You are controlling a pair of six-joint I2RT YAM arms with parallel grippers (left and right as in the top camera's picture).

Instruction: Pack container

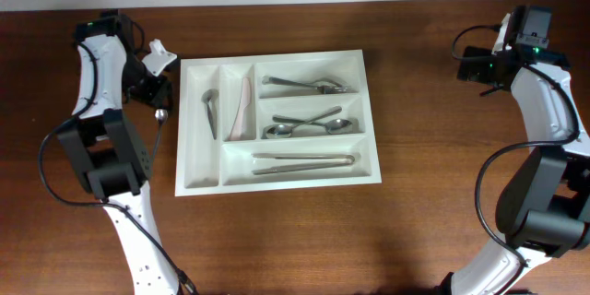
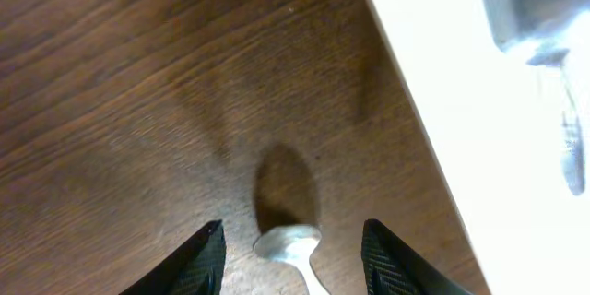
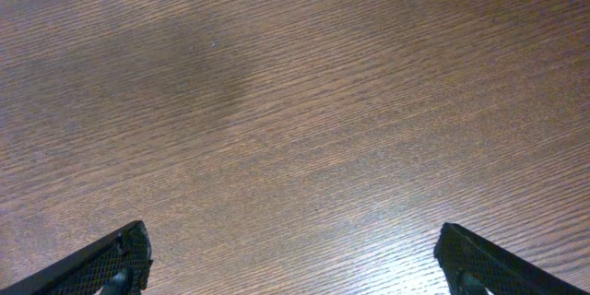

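Note:
The white cutlery tray (image 1: 277, 182) lies at the table's middle; its edge shows in the left wrist view (image 2: 461, 101). Its compartments hold a small spoon (image 1: 210, 111), a beige utensil (image 1: 242, 106), forks (image 1: 304, 83), spoons (image 1: 309, 127) and long tongs (image 1: 304, 160). My left gripper (image 1: 150, 85) (image 2: 290, 260) is just left of the tray and part open around a metal spoon (image 1: 161, 114) (image 2: 288, 241). The spoon's bowl is close to the wood and casts a shadow. My right gripper (image 1: 472, 63) (image 3: 295, 258) is open and empty over bare wood at the far right.
The tray's left wall (image 1: 181, 129) stands close to the right of the spoon between my left fingers. The table's back edge (image 1: 295, 2) runs just behind both arms. Brown wood lies around the tray.

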